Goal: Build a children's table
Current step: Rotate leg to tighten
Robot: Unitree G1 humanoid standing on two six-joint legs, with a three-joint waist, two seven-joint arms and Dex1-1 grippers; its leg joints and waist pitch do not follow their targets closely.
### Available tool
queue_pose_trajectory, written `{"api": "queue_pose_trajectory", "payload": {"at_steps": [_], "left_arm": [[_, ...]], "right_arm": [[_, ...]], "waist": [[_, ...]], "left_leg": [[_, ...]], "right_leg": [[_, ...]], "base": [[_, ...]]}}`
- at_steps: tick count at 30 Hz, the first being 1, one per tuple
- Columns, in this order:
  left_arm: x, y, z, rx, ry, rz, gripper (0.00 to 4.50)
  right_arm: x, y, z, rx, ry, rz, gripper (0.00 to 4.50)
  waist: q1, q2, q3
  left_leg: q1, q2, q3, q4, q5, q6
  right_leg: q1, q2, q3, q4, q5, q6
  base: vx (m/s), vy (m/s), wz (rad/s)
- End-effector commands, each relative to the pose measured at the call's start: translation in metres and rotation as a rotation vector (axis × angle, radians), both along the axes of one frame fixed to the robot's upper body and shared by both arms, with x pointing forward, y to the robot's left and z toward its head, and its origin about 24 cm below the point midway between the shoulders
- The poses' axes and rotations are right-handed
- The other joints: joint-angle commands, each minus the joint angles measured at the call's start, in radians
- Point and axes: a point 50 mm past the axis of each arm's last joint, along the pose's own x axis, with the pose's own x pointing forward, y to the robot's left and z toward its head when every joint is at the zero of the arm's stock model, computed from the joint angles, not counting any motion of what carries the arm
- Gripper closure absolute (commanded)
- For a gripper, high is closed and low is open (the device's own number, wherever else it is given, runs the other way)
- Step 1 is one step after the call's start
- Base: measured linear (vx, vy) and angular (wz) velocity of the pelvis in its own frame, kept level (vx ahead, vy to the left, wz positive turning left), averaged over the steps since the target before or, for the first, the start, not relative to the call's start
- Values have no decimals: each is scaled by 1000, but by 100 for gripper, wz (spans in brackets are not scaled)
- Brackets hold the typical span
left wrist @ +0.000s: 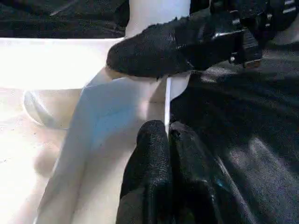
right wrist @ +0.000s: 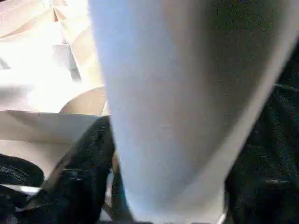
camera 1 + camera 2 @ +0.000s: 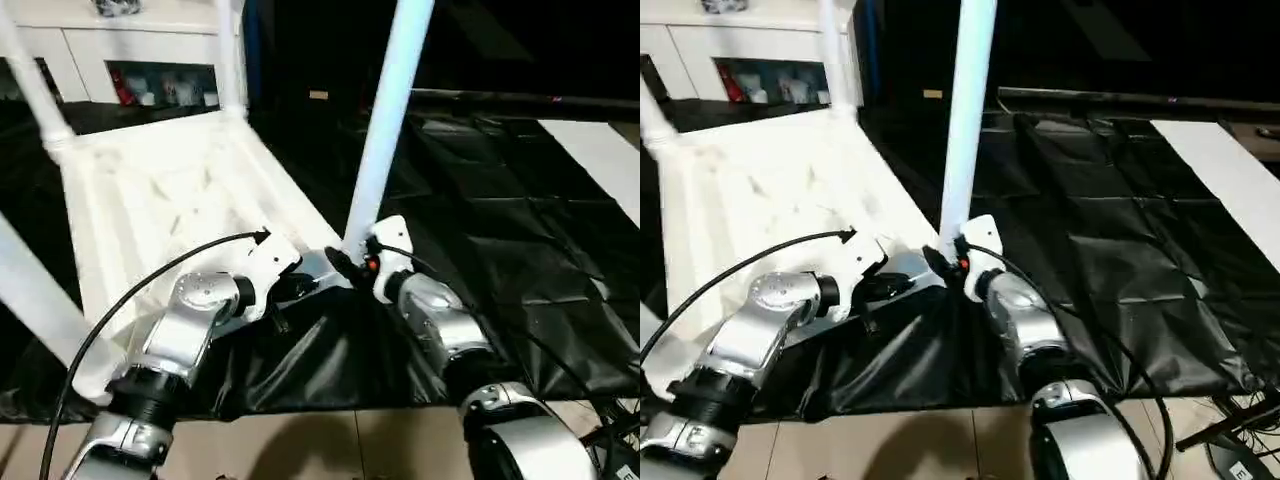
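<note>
Head views: table top [image 3: 170,200] lies upside down on the black-covered work table [image 3: 520,250], legs pointing up. My right gripper [image 3: 352,262] is closed around the base of the near leg [image 3: 390,110] at the near-right corner. My left gripper [image 3: 300,285] is at the top's near edge, just beside that corner. I'd say the leg is being seated in its socket.

Left wrist view: my 2 left fingers [image 1: 154,182] are pressed together, pinching the thin edge of the top. It also shows a right finger [image 1: 159,51] across the leg base, visible in the head views too.

Right wrist view: leg [image 2: 177,107] close up, blocking the socket.

To do it well: keep the leg plumb, push straight down, left holds the top from sliding.
</note>
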Motion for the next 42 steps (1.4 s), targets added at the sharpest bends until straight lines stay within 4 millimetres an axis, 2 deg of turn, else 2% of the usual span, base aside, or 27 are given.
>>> {"api": "queue_pose_trajectory", "payload": {"at_steps": [1, 3, 4, 6, 7, 10, 11, 12, 15, 16, 22, 24, 27, 28, 31, 35, 38, 40, 41, 42], "left_arm": [[-2, -29, 8, -52, -31, -101, 450], [-3, -27, 9, -55, -25, -127, 450], [-4, -24, 10, -61, -16, -163, 450], [-4, -23, 10, -62, -14, -177, 450], [-3, -15, 12, -65, 5, -212, 450], [-2, -11, 11, -60, 17, -232, 450], [-2, -7, 11, -47, 28, -245, 450], [-2, -6, 11, -44, 31, -248, 450], [-1, 4, 10, -32, 67, -299, 450], [-2, 8, 10, -27, 90, -323, 450], [0, 20, 11, -3, 113, -348, 450], [0, 21, 11, -2, 123, -357, 450], [0, 21, 11, -3, 127, -366, 450], [-1, 21, 11, -5, 134, -380, 450], [-3, 23, 9, 0, 145, -399, 450], [-3, 24, 8, 5, 146, -402, 450], [-3, 25, 9, 4, 142, -392, 450], [-1, 25, 9, 4, 126, -353, 450], [0, 24, 9, 0, 119, -336, 450], [3, 18, 8, -20, 91, -259, 450]], "right_arm": [[-16, 37, -9, -10, 38, 198, 88], [-16, 32, -7, -3, 30, 231, 78], [-18, 26, -5, 6, 22, 306, 78], [-19, 24, -5, 7, 18, 337, 78], [-25, 13, -4, 5, 10, 470, 78], [-28, 8, -3, 6, 14, 534, 78], [-31, 5, -3, 4, 20, 593, 78], [-32, 4, -3, 4, 21, 608, 78], [-38, -3, 1, 14, 46, 747, 78], [-40, -6, 0, -3, 54, 782, 78], [-48, -10, -2, -30, 104, 916, 116], [-50, -10, -2, -26, 113, 939, 134], [-51, -9, -2, -29, 114, 951, 153], [-53, -9, -2, -29, 123, 970, 162], [-55, -10, -3, -33, 134, 996, 184], [-57, -10, -3, -23, 145, 1000, 189], [-57, -10, -4, -19, 148, 997, 190], [-55, -6, -5, -5, 130, 945, 190], [-53, -5, -6, -4, 122, 910, 190], [-42, 3, -8, 6, 101, 731, 190]], "waist": [[7, 12, -58], [6, 16, -57], [6, 15, -57], [7, 14, -57], [8, 16, -58], [11, 14, -58], [13, 9, -58], [13, 9, -58], [26, 8, -55], [35, 7, -54], [51, 12, -55], [58, 12, -56], [59, 10, -57], [59, 15, -57], [60, 13, -58], [59, 8, -58], [60, 8, -57], [60, 6, -57], [59, -1, -57], [59, -1, -57]], "left_leg": [[-13, 23, -1, -60, -199, 42], [-11, 23, -1, -60, -218, 41], [-11, 24, -2, -60, -223, 42], [-12, 24, -2, -60, -225, 51], [-11, 25, -2, -59, -216, 52], [-11, 25, 0, -56, -204, 68], [-9, 26, 1, -56, -204, 70], [-9, 26, 1, -56, -204, 70], [-7, 27, 2, -56, -209, 73], [-6, 29, 3, -57, -215, 70], [-3, 33, 2, -58, -213, 52], [-1, 33, 4, -57, -210, 51], [-6, 32, 2, -58, -202, 45], [-4, 31, 2, -58, -207, 42], [-5, 31, 2, -58, -196, 42], [-6, 31, 3, -57, -194, 42], [-6, 31, 2, -58, -194, 42], [-6, 31, 3, -57, -197, 42], [-6, 31, 3, -57, -194, 43], [-6, 31, 3, -57, -194, 43]], "right_leg": [[54, -68, 55, -68, -236, -178], [54, -67, 55, -71, -254, -177], [54, -67, 55, -71, -257, -177], [56, -67, 56, -71, -254, -179], [56, -67, 56, -69, -233, -190], [58, -66, 57, -66, -205, -199], [57, -66, 56, -66, -207, -209], [57, -66, 56, -66, -207, -209], [57, -68, 56, -69, -255, -195], [55, -67, 54, -70, -285, -186], [52, -71, 56, -67, -286, -185], [51, -70, 56, -64, -257, -195], [55, -71, 55, -63, -255, -193], [55, -71, 55, -65, -265, -189], [56, -70, 55, -63, -253, -186], [56, -71, 55, -64, -258, -186], [56, -71, 55, -64, -270, -182], [55, -72, 55, -66, -289, -175], [55, -72, 55, -68, -297, -170], [55, -72, 55, -68, -297, -170]], "base": [[0, 0, 0], [0, 0, 0], [0, 0, 0], [0, 0, 0], [0, 0, 0], [0, 0, 0], [0, 0, 0], [0, 0, 0], [0, 0, 0], [0, 0, 0], [0, 0, 0], [0, 0, 0], [0, 0, 0], [0, 0, 0], [0, 0, 0], [0, 0, 0], [0, 0, 0], [0, 0, 0], [0, 0, 0], [0, 0, 0]]}}
